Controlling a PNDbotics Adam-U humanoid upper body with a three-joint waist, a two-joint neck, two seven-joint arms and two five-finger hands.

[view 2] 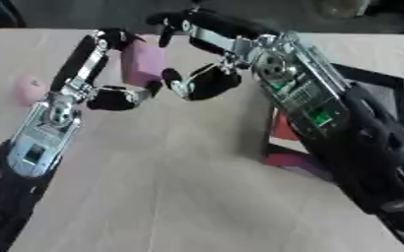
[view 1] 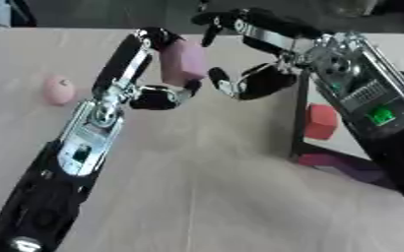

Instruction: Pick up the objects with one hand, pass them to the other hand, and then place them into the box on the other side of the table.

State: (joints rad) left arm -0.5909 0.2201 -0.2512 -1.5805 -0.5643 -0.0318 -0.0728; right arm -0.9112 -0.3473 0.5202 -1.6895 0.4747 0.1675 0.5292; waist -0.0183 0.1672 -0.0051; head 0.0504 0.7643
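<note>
Pink block (view 1: 183, 61) is sitting up off the table, above mid-table, upright with a slight tilt. Left hand (view 1: 145, 81) is gripping it: long fingers (view 1: 128, 54) running up its left side and hooking over the top, thumb curling under its lower end. Right hand (view 1: 266, 54) is reaching in from the right, fingers spread and arching over the block's top right, thumb (view 1: 227, 83) curving in just beside the lower right corner. Cannot tell whether the right hand is actually touching the block.

Around it: a small round pink object (view 1: 58, 89) is lying on the cloth-covered table (view 1: 214, 197) left of the left arm, apart from both hands. Black-walled box (view 2: 387, 81) is sitting at the right side, and the right forearm is crossing over it and hiding most of its inside. A red cube (view 1: 320, 121) is showing inside, low beside the near wall, and a dark purple strip is showing on the outside of that wall. The box's left wall is standing just right of and below the right hand.

Room: empty tabletop is running wide across the near half, between the two forearms. The table's far edge is lying close behind both hands, with dark background past it.
</note>
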